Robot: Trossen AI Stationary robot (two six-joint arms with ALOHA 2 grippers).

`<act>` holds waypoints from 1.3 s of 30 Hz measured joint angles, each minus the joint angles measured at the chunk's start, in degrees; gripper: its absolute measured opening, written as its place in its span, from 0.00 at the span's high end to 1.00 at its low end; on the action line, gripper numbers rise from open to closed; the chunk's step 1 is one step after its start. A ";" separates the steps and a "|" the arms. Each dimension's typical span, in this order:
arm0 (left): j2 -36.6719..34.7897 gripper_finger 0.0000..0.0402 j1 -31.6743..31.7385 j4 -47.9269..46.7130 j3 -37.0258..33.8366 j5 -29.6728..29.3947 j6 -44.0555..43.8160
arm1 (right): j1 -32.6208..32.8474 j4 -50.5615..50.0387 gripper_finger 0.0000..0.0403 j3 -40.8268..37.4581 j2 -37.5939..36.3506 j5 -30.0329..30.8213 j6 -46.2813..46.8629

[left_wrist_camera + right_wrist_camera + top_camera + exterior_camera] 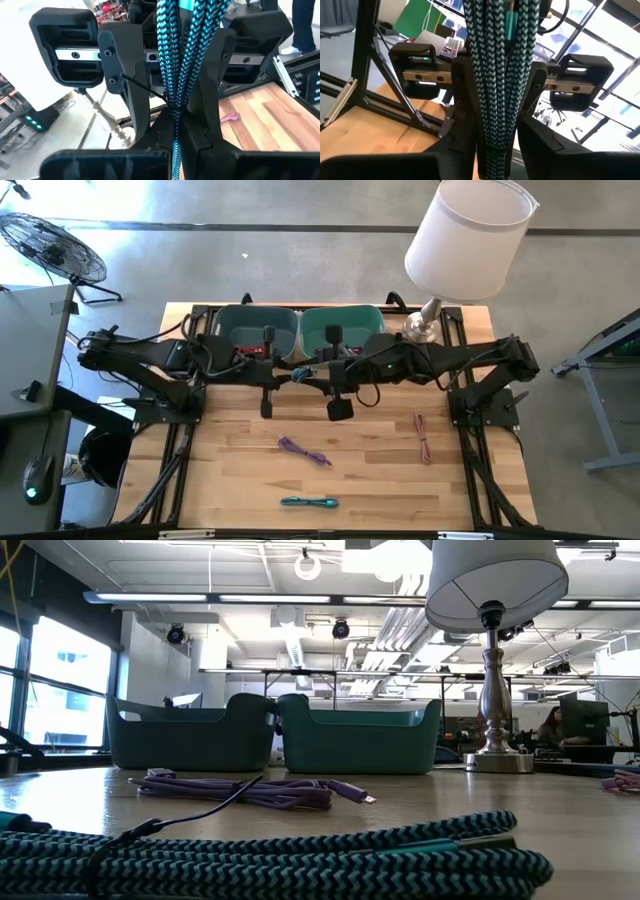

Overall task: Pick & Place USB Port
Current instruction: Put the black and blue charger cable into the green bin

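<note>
A blue-and-black braided USB cable bundle (300,372) hangs lifted clear of the table between my two grippers, in front of the two teal bins. My left gripper (285,373) comes from the table's left and my right gripper (318,373) from its right, facing each other, the left shut on the bundle, the right part open around it. On the wooden table lie a purple cable (303,450), a teal braided cable (308,502) and a pink cable (423,438). The low view shows the teal cable (300,860) up close and the purple one (260,790); neither gripper shows there. My left gripper (175,145) pinches the cable bundle (175,107) between its two fingers, level from the table's left, fingers across the strands. The bundle stands roughly upright, clear of the table. My right gripper (495,155) has the same bundle (495,115) between its part-open fingers, level from the table's right, also across the strands. Several strands run side by side through the hold.
Two teal bins (258,330) (345,330) stand side by side at the table's far edge. A lamp with a white shade (470,235) stands on a metal base (422,328) at the far right corner. Bare wood lies between the three loose cables.
</note>
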 joint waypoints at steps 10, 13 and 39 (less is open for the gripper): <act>-0.01 1.00 2.09 -7.78 0.22 1.36 -3.31 | -0.07 -2.61 0.73 -0.19 -0.23 0.74 0.07; 0.11 1.00 2.09 -10.94 0.28 0.35 -4.35 | -0.09 -3.97 0.73 -0.33 -0.39 0.73 0.13; -0.26 0.99 2.00 -23.27 -0.42 -0.52 -6.49 | 1.31 -3.69 0.69 0.37 -2.95 1.46 -0.40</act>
